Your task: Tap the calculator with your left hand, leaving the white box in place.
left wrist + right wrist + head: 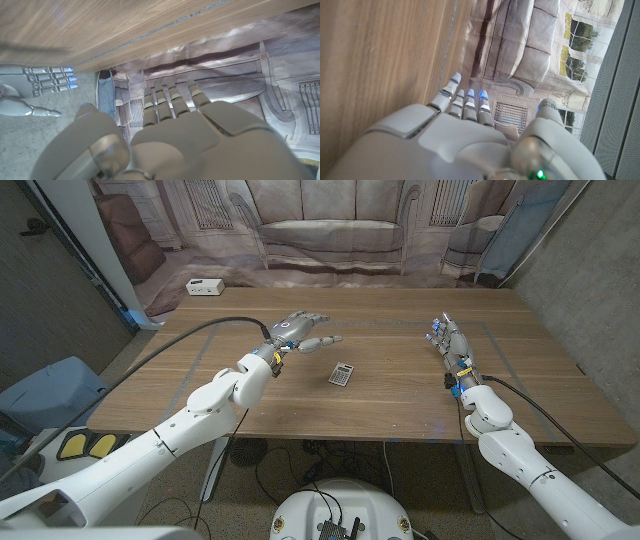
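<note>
With left hand (298, 330) open, empty and raised just behind calculator (342, 374) at table (400, 405) centre, lower fingertips straight onto keypad, tapping lightly, well clear of white box (204, 286) at far-left edge.

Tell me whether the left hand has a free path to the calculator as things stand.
Probably yes. The left hand hangs open just behind and to the left of the calculator, with only bare table between them. The white box sits far off at the back-left corner.
</note>
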Controlling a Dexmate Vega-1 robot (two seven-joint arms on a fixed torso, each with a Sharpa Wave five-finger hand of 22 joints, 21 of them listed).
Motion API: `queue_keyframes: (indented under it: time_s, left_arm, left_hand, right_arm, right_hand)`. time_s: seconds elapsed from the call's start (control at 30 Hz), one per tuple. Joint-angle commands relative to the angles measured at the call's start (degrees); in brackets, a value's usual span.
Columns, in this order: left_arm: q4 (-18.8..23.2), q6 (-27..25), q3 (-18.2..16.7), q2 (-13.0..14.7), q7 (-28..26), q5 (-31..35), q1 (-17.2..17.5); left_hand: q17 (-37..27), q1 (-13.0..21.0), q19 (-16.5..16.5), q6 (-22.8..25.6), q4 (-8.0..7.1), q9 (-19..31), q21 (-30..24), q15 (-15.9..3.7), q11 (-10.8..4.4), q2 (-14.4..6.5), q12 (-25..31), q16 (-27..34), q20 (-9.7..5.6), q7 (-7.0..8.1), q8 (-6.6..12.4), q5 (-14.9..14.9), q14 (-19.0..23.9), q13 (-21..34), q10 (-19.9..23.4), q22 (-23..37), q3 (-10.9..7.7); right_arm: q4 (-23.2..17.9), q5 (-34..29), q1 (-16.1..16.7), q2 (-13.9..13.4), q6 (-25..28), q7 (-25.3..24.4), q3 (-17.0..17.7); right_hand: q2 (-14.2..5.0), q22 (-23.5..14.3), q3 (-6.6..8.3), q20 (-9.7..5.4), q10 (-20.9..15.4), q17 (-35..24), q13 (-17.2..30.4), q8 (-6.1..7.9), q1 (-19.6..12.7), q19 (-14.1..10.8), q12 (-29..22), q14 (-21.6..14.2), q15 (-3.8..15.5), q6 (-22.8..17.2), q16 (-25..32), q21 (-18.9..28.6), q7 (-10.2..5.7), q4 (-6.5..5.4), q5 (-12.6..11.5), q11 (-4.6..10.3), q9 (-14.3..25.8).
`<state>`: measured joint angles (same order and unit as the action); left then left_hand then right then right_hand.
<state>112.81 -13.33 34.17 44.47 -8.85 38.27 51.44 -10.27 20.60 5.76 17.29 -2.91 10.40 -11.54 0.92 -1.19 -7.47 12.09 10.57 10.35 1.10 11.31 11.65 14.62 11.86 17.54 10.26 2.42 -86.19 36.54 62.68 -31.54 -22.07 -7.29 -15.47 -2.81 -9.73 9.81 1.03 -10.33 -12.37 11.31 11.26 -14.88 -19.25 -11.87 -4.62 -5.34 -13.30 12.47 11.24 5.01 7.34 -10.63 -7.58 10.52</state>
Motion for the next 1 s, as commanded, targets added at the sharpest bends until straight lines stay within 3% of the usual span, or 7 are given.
queue_keyframes:
  time_s: [0.03,0.33,0.67,0.77,1.0]
  left_arm:
    - [-1.04,4.3,-3.75,0.47,-1.65,-10.44,1.19]
    - [-2.1,7.68,-6.84,0.87,-2.35,-19.27,2.75]
    - [-2.61,8.12,-8.1,1.51,-3.87,-22.65,3.56]
    - [-3.26,9.54,-8.5,1.52,-4.38,-24.05,3.71]
    - [-5.46,13.62,-9.23,0.92,-5.71,-27.43,4.19]
  left_hand:
    - [-0.17,-0.21,0.83,0.96,-0.4,0.12,-0.49,0.45,0.81,0.24,0.62,0.38,0.08,-0.61,0.18,-0.05,0.4,0.19,1.31,0.3,-0.14]
    - [-0.19,-0.7,2.05,1.86,-0.69,0.12,-0.86,0.8,1.4,0.33,1.09,0.76,-0.14,-1.31,0.33,-0.05,1.49,0.18,2.57,0.3,0.05]
    - [-0.17,-0.88,2.97,2.23,-0.84,0.11,-1.07,1.07,2.13,0.24,1.04,0.76,-0.8,-1.68,0.29,-0.01,1.83,0.15,2.61,0.27,0.06]
    - [-0.16,-0.9,3.45,2.27,-0.87,0.11,-1.18,1.13,2.28,0.2,1.02,0.72,-1.79,-1.69,0.24,0.01,1.85,0.14,2.63,0.25,0.04]
    - [-0.1,-0.67,5.09,2.14,-0.77,0.11,-1.34,2.12,3.8,0.13,0.34,0.2,-5.79,-2.76,-0.08,0.07,0.76,0.06,1.18,0.1,-0.13]
  right_arm:
    - [0.16,-0.2,-0.24,-0.03,-0.53,0.65,-0.24]
    - [0.19,-0.46,-0.59,-0.19,-0.69,1.39,-0.62]
    - [0.3,-0.71,-0.87,-0.22,-0.6,2.03,-1.23]
    - [0.43,-0.95,-0.95,-0.2,-0.82,2.13,-1.36]
    - [0.15,-0.97,-0.67,-0.19,-0.88,1.8,-1.29]
  right_hand:
    - [-0.2,-0.19,0.0,-0.12,-0.56,-0.19,0.21,0.03,0.25,-0.63,0.07,-0.3,-0.05,-0.49,-0.16,0.1,0.26,0.04,0.1,0.05,0.29]
    - [-0.18,-0.18,-0.04,-0.07,-0.63,-0.19,0.21,0.01,0.28,-0.73,0.05,-0.39,-0.02,-0.47,-0.14,0.11,0.3,0.03,0.09,0.08,0.29]
    - [-0.11,-0.18,-0.11,-0.18,-0.75,-0.19,0.21,-0.01,0.33,-0.93,0.02,-0.51,0.08,-0.47,-0.11,0.16,0.26,0.03,0.09,0.03,0.29]
    - [-0.09,-0.18,-0.13,-0.19,-0.75,-0.19,0.2,0.0,0.35,-0.94,0.03,-0.53,0.07,-0.48,-0.11,0.16,0.28,0.03,0.09,0.03,0.29]
    - [-0.07,-0.18,-0.16,-0.19,-0.84,-0.18,0.2,-0.02,0.35,-1.06,0.01,-0.68,0.17,-0.46,-0.07,0.18,0.24,0.04,0.08,-0.04,0.28]
